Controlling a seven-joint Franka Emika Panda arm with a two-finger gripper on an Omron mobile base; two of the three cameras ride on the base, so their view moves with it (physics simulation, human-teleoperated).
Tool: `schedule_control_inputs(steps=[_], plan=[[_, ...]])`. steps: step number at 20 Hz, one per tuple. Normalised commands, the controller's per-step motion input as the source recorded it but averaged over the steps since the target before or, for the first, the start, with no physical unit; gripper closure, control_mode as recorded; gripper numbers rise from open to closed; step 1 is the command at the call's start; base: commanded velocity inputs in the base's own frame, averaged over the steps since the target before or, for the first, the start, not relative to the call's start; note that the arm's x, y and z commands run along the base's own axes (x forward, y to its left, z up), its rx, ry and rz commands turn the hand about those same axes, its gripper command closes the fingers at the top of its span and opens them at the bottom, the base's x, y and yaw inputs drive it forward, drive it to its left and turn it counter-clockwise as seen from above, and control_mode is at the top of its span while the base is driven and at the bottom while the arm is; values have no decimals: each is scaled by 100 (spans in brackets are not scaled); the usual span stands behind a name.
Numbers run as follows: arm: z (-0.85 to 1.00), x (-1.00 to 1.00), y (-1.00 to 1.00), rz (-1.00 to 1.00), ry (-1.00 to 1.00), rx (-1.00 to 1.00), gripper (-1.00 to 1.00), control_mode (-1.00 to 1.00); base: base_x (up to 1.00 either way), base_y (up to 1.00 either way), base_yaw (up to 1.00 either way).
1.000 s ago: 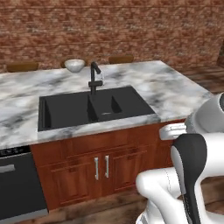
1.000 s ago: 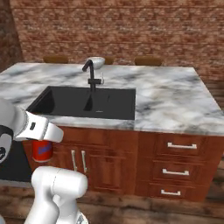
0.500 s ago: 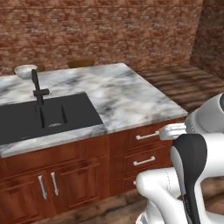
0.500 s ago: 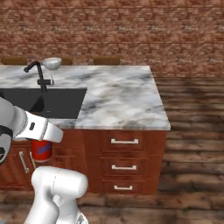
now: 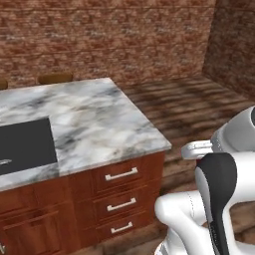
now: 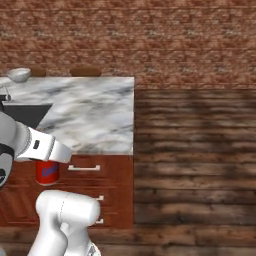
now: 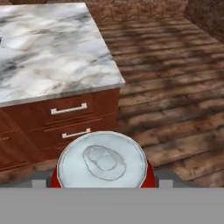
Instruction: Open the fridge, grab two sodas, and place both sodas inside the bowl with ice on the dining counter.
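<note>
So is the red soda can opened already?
No, still sealed: the red soda can in the tool shows an unbroken silver lid with its pull tab flat.

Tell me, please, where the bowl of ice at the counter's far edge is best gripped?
Probably by the rim: the bowl sits upright and open-topped on the dining counter, so coming from above with one finger inside and one outside suits its thin curved wall.
</note>
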Motion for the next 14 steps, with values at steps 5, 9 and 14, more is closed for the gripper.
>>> schedule_control_inputs(steps=[5,9,14], plan=[[0,0,0,0,0,0,100,100,70,-99,0],[0,0,0,0,0,0,100,100,73,-100,2],[0,0,0,0,0,0,100,100,79,-100,5]])
